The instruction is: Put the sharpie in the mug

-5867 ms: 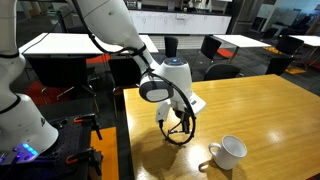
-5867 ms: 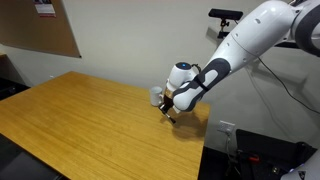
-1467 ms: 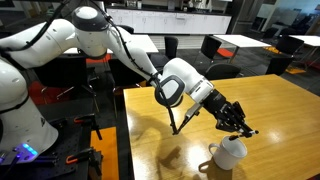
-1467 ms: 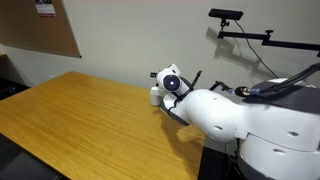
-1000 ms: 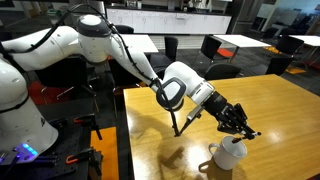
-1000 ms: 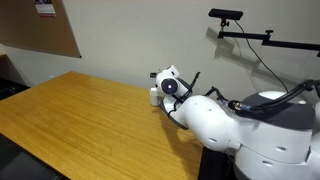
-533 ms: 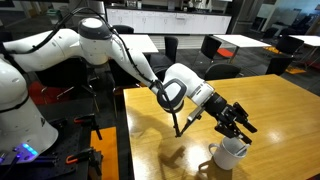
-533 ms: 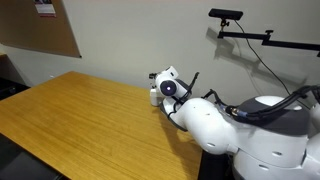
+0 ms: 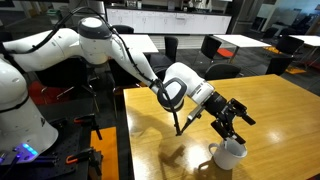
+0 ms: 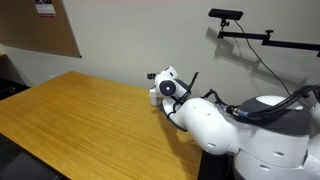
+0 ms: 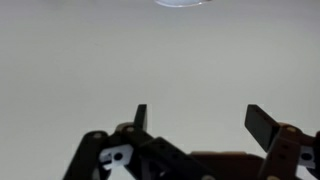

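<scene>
hand spread wide, empty, over mug by worktop near edge. sharpie not visible, prob inside mug, task looks done.

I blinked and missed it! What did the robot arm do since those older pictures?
The gripper rose from the table and swung across to hang above the mug. In the last second its jaws opened; the wrist view shows nothing between them. The sharpie is not visible now, so it may have dropped in. The mug stayed where it was.
</scene>
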